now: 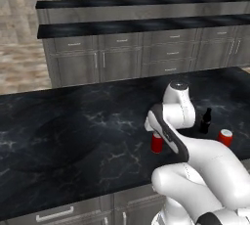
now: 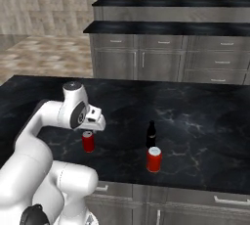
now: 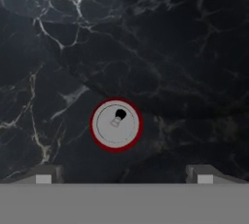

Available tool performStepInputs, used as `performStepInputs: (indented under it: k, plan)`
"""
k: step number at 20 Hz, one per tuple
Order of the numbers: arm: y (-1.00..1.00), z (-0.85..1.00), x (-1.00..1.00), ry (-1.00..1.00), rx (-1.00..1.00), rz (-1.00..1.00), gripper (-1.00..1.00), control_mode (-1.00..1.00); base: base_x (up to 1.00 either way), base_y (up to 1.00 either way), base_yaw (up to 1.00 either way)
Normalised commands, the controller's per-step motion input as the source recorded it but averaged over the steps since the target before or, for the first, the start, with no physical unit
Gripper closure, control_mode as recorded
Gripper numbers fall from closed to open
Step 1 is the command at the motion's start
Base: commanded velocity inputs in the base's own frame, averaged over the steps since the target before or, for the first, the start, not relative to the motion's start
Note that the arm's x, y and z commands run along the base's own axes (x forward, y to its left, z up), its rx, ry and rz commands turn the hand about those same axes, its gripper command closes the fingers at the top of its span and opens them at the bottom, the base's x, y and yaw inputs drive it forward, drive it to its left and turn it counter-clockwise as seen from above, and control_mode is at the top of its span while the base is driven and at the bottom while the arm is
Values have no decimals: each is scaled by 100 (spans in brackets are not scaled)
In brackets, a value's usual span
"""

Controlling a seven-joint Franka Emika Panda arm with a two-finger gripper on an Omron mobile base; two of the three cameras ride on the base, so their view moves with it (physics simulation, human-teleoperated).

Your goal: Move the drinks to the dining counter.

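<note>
The red can under the hand stands upright on the black worktop, a little below the middle of the hand view, where its silvery top with the pull tab faces the camera. In the right base view this can is at the lower left of the centre, directly beneath the gripper.

I judge it to be light and stiff, but its thin round wall is smooth and may slip or dent if it is squeezed too hard. The best place to take hold seems the middle of the side wall, one finger on each side, not the rim or the top.

The jaws stand wide apart and hold nothing; their two dark tips rise at the bottom of the hand view, one on each side of the can and above it.

The dark bottle and a second red can stand close together to the right, well apart from the first can. The bottle is slim and tall, so it probably tips easily.

The dining counter lies across the upper part of the frame, beyond the floor.
</note>
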Motion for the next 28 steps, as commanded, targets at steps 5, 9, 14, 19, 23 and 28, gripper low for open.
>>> performStepInputs:
  k: [5,9,14,19,23,28]
  plan:
    - [1,-21,2,3,0,0,-100,-100,0,0,0]
    - [0,-15,16,0,0,0,-100,-100,0,0,0]
    - [4,-19,24,0,0,0,-100,-100,0,0,0]
    - [2,-22,9,0,0,0,-100,-100,0,0,0]
    - [0,-22,3,0,0,0,-100,-100,0,0,0]
    - [0,-12,11,0,0,0,-100,-100,0,0,0]
